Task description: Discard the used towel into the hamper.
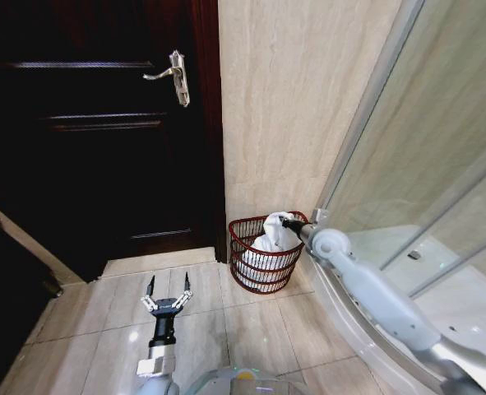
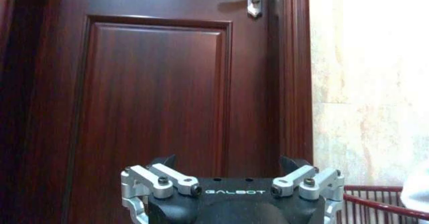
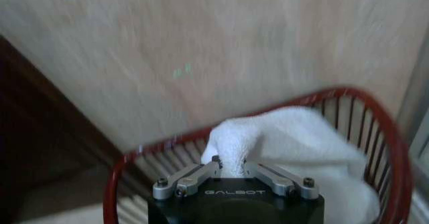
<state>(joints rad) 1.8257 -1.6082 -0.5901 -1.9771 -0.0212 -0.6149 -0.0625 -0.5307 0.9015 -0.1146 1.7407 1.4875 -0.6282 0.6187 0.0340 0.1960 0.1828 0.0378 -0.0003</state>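
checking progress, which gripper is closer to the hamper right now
Right. The right gripper is over the hamper, pinching the towel. The left gripper hangs open above the floor, off to the hamper's side.

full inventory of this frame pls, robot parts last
hamper: 1, dark red wire, on floor in corner between wall and shower screen
towel: 1, white, in hamper, top bunched above rim
door: 1, dark wood, closed, left of wall
handle: 1, silver, on door
wall: 1, beige tile, behind hamper
shower screen: 1, glass, curved, right of hamper
floor: beige tile
left end effector: open, low over floor, facing door
right end effector: shut on towel, over hamper
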